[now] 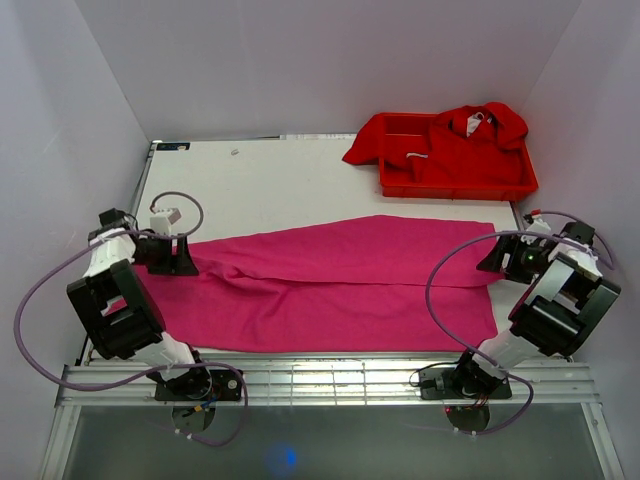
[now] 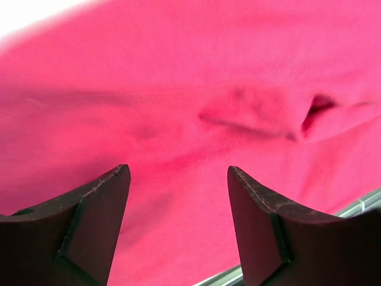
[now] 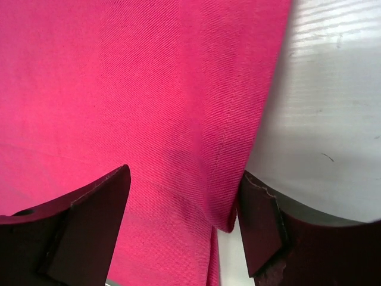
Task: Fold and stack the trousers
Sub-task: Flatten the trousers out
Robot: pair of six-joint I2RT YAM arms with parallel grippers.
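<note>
We see the trousers (image 1: 330,285) spread flat, left to right, across the near tabletop (image 1: 280,180). The left gripper (image 2: 178,179) gapes wide above their creased left end, holding nothing. The right gripper (image 3: 184,179) is equally wide and empty, straddling the stitched hem edge. Only the top view shows us a red tray (image 1: 455,188) of red garments (image 1: 470,140) at the far right.

The long magenta-pink soft fabric trousers (image 1: 340,285) lie spread flat across the near half of the white table (image 1: 280,180), running lengthwise from left to right. The 2 full-length legs rest side by side, meeting along a soft crease down the middle. The stitched hems sit at the right end and the wider part at the left. The cloth is plain with a fine twill weave and only light wrinkles.
</note>
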